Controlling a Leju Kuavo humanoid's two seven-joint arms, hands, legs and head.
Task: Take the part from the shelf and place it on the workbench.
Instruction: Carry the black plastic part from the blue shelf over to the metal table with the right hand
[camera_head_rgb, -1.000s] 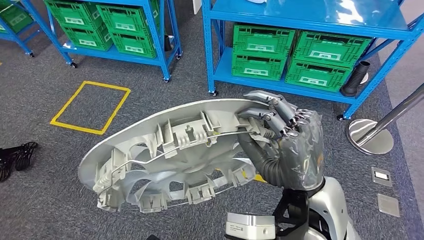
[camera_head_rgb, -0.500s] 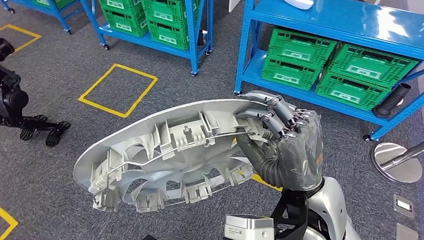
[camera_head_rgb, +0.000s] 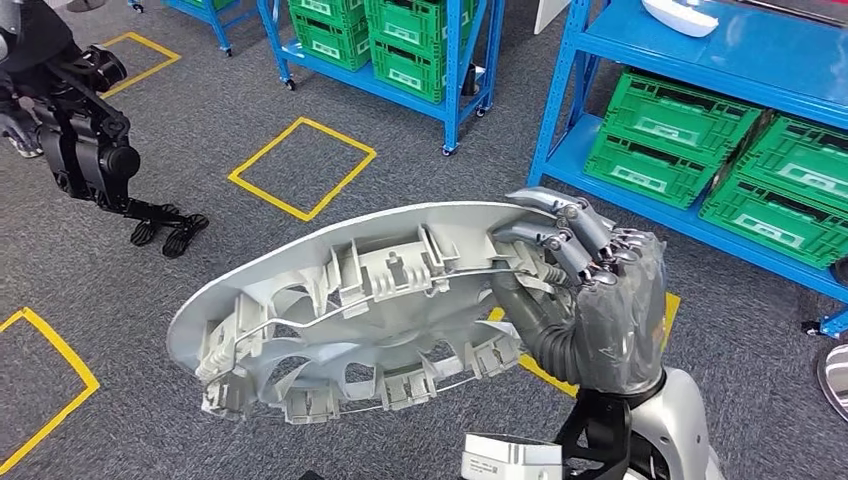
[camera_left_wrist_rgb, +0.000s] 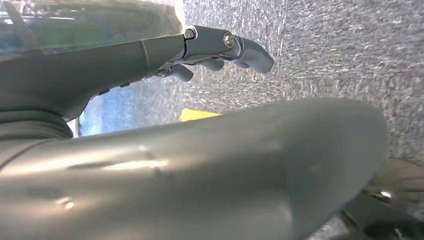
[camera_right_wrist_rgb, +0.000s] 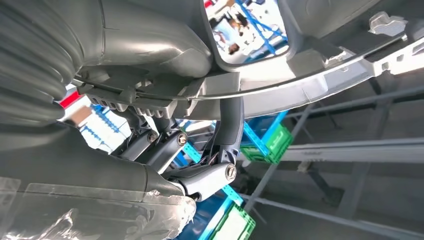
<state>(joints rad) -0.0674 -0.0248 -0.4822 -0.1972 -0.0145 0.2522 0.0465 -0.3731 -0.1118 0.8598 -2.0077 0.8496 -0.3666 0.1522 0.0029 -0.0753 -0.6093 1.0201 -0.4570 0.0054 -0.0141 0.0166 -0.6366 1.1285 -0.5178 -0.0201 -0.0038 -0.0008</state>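
Observation:
The part (camera_head_rgb: 350, 310) is a large round silver wheel cover, seen from its ribbed back side with clips along the rim. My right hand (camera_head_rgb: 590, 300) grips its right rim, fingers hooked over the edge and thumb underneath, holding it tilted above the carpet. From the right wrist, the cover's rim (camera_right_wrist_rgb: 310, 75) runs across the dark fingers (camera_right_wrist_rgb: 200, 175) clamped on it. My left hand (camera_left_wrist_rgb: 215, 47) hangs over the grey carpet with its fingers loosely extended and nothing in them.
Blue shelf racks hold green crates (camera_head_rgb: 680, 140) at back right and more crates (camera_head_rgb: 400, 40) at back centre. A white part (camera_head_rgb: 680, 15) lies on the upper shelf. Yellow tape squares (camera_head_rgb: 300, 165) mark the carpet. A dark machine (camera_head_rgb: 80, 140) stands at left.
The whole picture has shifted: the camera turned left, so the shelves slid right and a dark machine came into view at left. The cover stays in my right hand's grip.

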